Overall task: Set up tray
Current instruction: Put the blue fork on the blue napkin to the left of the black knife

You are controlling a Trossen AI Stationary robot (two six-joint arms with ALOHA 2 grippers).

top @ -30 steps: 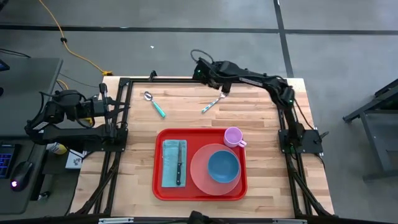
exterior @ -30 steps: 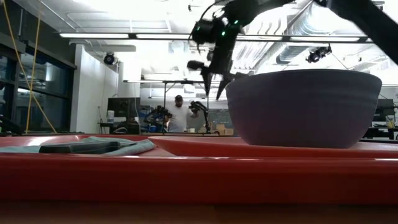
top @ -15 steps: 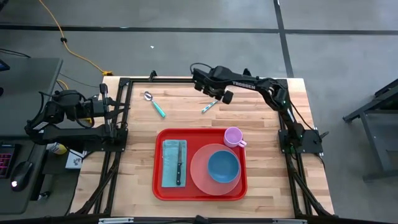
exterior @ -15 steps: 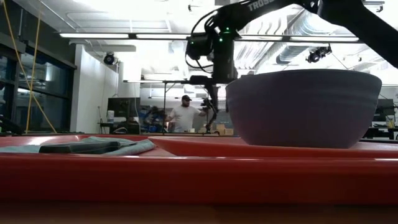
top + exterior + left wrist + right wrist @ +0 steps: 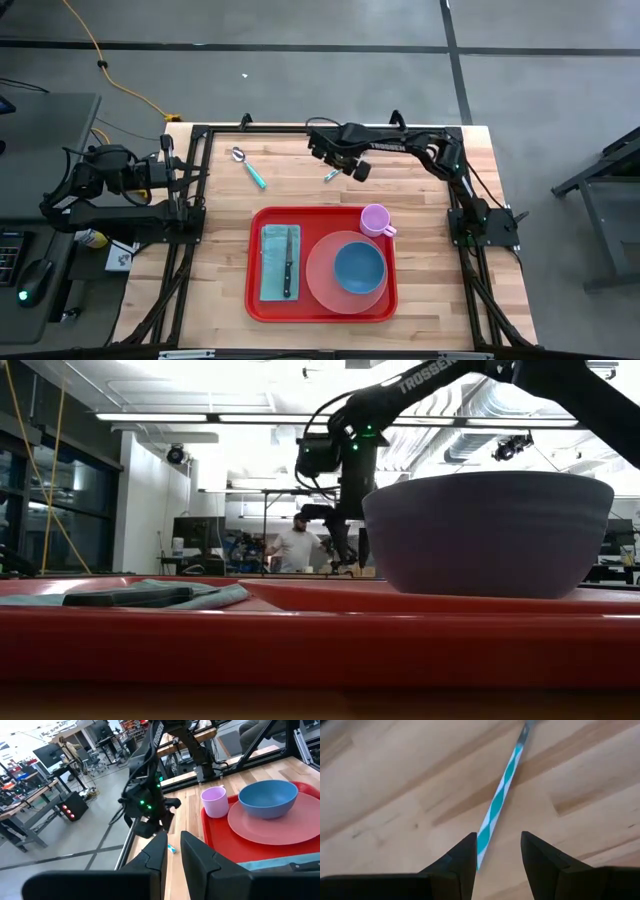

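The fork (image 5: 331, 175), with a teal-and-white striped handle (image 5: 502, 790), lies flat on the wood beyond the red tray (image 5: 255, 300). My right gripper (image 5: 340, 163) is low over it and open. In the right wrist view (image 5: 497, 836) its fingers stand on either side of the handle's end, and one finger (image 5: 462, 860) is very close to it. The tray holds a teal napkin with a knife (image 5: 288, 262), a pink plate (image 5: 320, 280) with a blue bowl (image 5: 358, 267), and a lilac cup (image 5: 375, 218). My left gripper (image 5: 173, 837) waits at the table's left edge, narrowly open.
A teal-handled spoon (image 5: 247, 166) lies on the wood left of the fork. Black frame rails (image 5: 200, 200) run along the table's left, far and right sides. Bare wood lies between the fork and the tray. A person (image 5: 298, 545) stands in the room beyond the table.
My right gripper has swung toward the tray and come down from well above the table to just over the fork's handle, tipping to point downward. The fork has stayed where it was.
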